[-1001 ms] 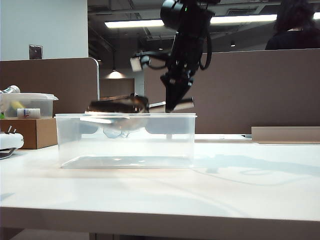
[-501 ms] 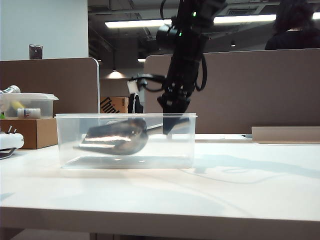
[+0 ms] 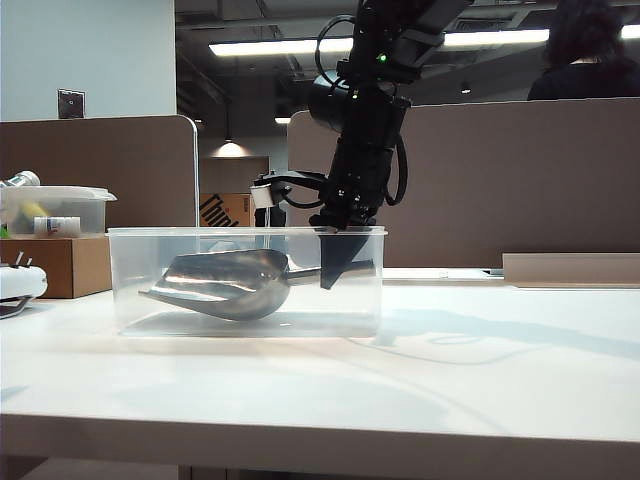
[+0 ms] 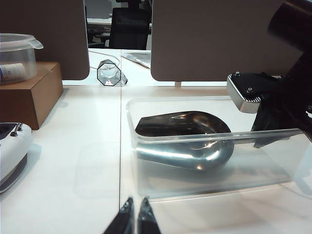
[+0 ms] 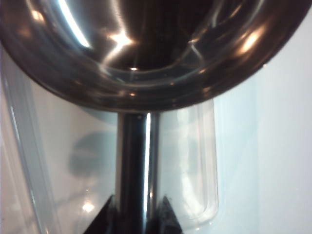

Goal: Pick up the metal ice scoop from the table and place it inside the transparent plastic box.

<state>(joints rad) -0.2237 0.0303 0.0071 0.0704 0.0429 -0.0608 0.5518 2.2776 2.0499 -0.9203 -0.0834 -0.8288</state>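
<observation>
On the far left of the exterior view, a smaller lidded container (image 3: 55,208) is sitting on a cardboard box (image 3: 60,265), well apart from the work. The left gripper (image 4: 135,220) is held level well above the table (image 3: 420,390), well back from the transparent plastic box (image 3: 245,280); its fingers are lying pressed together, holding nothing. Moving right, the metal ice scoop (image 3: 222,283) is lying inside that box, its bowl sitting on or just above the floor, though the pictures cannot settle which. Its long axis is running roughly level along the length of the box, with the pointed front aiming toward the left end and the tubular handle stretching toward the right end. At that right end the right gripper (image 3: 338,266) is reaching down past the rim into the box, and its fingers (image 5: 103,217) are clamping the handle on both sides, as the right wrist view shows.
</observation>
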